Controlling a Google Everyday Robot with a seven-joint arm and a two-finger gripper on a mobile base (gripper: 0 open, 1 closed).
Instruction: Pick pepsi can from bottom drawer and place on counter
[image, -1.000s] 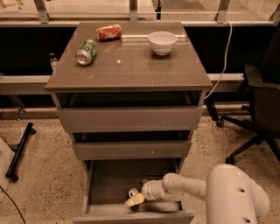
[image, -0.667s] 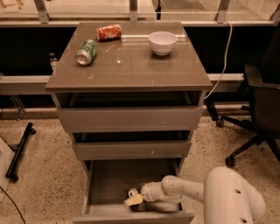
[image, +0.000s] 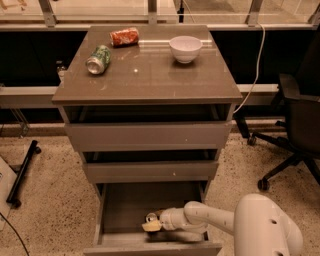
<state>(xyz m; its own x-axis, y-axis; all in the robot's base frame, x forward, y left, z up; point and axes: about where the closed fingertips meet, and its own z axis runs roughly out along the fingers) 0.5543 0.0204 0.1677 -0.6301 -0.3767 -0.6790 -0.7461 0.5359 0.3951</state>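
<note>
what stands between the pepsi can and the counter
Nothing lies between the gripper and the pepsi can in the bottom drawer. Going up, the can must pass the upper drawer fronts and the counter edge. A green can, red can and bowl sit farther back.

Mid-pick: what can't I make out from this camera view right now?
- pepsi can: camera view shows only its silver top in the bottom drawer; the end effector, low in that drawer, covers the rest.
- Whether the can is gripped: hidden at the contact.
- That drawer's front: cut off by the bottom edge.
</note>
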